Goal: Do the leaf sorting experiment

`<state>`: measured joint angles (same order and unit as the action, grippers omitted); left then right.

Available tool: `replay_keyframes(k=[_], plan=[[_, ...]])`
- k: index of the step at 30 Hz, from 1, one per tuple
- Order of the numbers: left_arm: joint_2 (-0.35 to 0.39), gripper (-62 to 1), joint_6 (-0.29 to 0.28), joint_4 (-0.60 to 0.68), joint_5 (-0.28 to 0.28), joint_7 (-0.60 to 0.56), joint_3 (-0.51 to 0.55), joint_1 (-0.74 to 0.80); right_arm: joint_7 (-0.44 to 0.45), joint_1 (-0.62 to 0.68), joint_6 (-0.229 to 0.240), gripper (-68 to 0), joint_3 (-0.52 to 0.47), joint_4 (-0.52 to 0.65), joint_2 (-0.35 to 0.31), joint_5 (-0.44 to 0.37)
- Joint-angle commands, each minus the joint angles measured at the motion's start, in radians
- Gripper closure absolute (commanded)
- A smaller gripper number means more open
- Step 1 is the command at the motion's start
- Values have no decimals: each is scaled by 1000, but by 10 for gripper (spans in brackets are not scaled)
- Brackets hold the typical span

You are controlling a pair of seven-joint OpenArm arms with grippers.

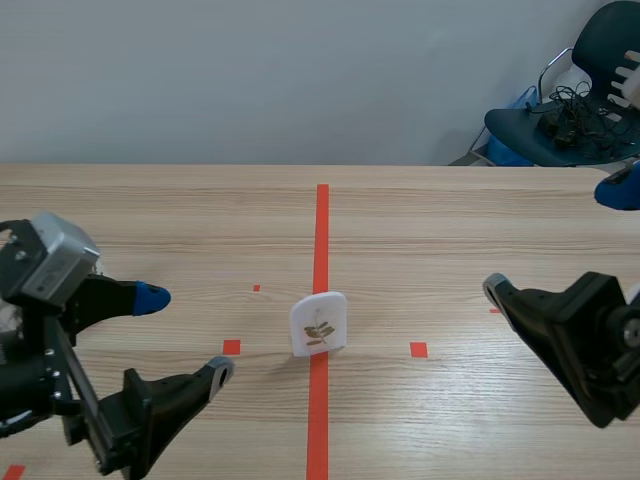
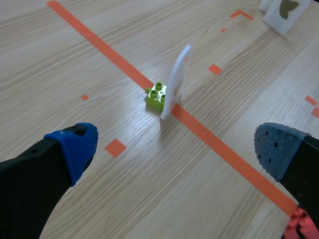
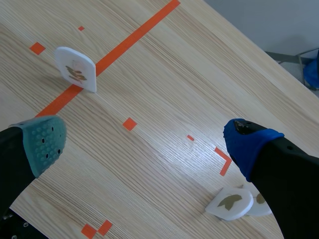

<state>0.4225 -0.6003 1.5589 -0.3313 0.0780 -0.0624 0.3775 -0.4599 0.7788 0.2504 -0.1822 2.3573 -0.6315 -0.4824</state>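
1. Now, the left fingers (image 1: 150,297) stand wide apart at the lower left of the frame. They hold nothing and sit low over the bench (image 1: 450,220).
2. At the right edge of the frame, the right fingers (image 1: 500,292) are spread too and grip nothing. The blue-tipped one sits higher than the other.
3. A white leaf card (image 1: 320,323) stands upright just below the frame's centre, on the long red tape line (image 1: 321,230). It is between the two arms and apart from both, with a brown sprig on its face.
4. From the left wrist, the card shows edge-on ahead of the fingers, with a small green brick (image 2: 155,95) touching its foot.
5. From the right wrist, two more cards (image 3: 229,203) stand upright just beside the blue-padded finger, one partly in front of the other.
6. A dark chair (image 1: 560,125) carrying tangled cables stands at the upper right, beyond the bench.
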Motion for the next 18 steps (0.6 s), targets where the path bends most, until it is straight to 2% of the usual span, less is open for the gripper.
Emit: replay_keyframes(k=[1, 6, 11, 18], plan=[[-29, -623, 12, -22, 26, -34, -24, -41, 18, -14, -4, -679, -8, 3, -5, 12], [-101, -623, 17, -194, 129, -103, -145, -186, 18, -14, -4, -679, -8, 3, -5, 35], [-167, -623, 125, -365, 231, -189, -246, -304, 18, -14, -4, -679, -8, 3, -5, 35], [-235, -623, 127, -513, 247, -222, -342, -394, 18, -17, -4, -679, -8, 3, -5, 35]])
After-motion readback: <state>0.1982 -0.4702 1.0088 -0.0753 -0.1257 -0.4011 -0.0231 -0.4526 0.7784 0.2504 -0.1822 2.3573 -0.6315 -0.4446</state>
